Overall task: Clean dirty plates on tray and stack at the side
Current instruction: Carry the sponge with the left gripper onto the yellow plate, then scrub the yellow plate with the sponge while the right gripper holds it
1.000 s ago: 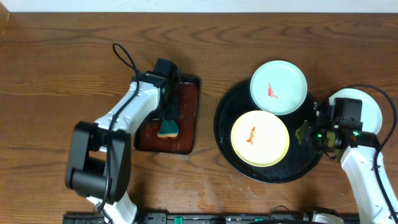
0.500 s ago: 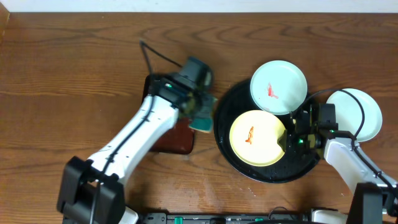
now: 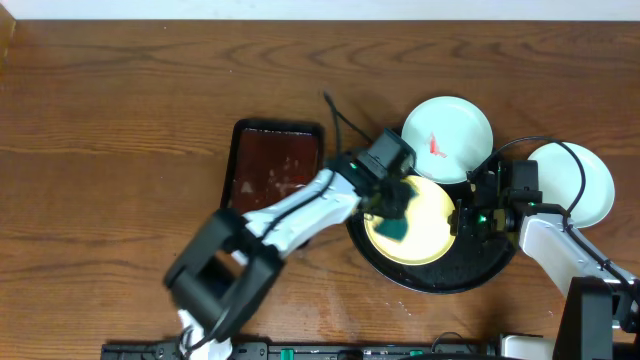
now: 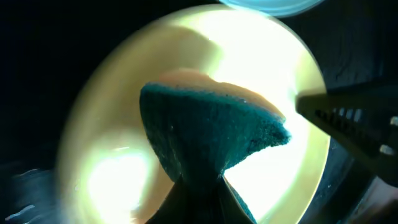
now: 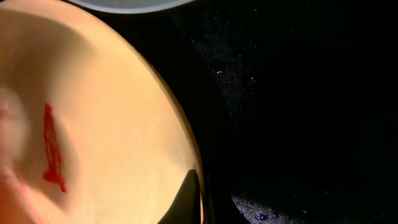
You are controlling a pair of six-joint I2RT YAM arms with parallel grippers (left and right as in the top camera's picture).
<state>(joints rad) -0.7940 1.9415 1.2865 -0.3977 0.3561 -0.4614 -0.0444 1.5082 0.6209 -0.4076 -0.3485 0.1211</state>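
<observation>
A pale yellow plate (image 3: pixel 437 212) lies in the black tray (image 3: pixel 440 281); the right wrist view shows a red smear (image 5: pixel 53 149) on it. My left gripper (image 3: pixel 396 210) is shut on a teal sponge (image 4: pixel 211 137), which is held just above this plate. At the plate's right edge, my right gripper (image 3: pixel 465 218) is shut on the rim, one finger (image 5: pixel 188 194) lying over it. A white plate (image 3: pixel 447 140) with a red smear overlaps the tray's far rim. Another white plate (image 3: pixel 580 185) sits on the table to the right of the tray.
A rectangular reddish-brown tray (image 3: pixel 275 170), wet inside, lies left of the black tray. The left arm stretches diagonally from the front left over the table. The right arm's cable loops over the white plate at the right.
The left arm has carried the sponge from the rectangular tray to the yellow plate. The right gripper has moved left to the plate's rim and shut on it.
</observation>
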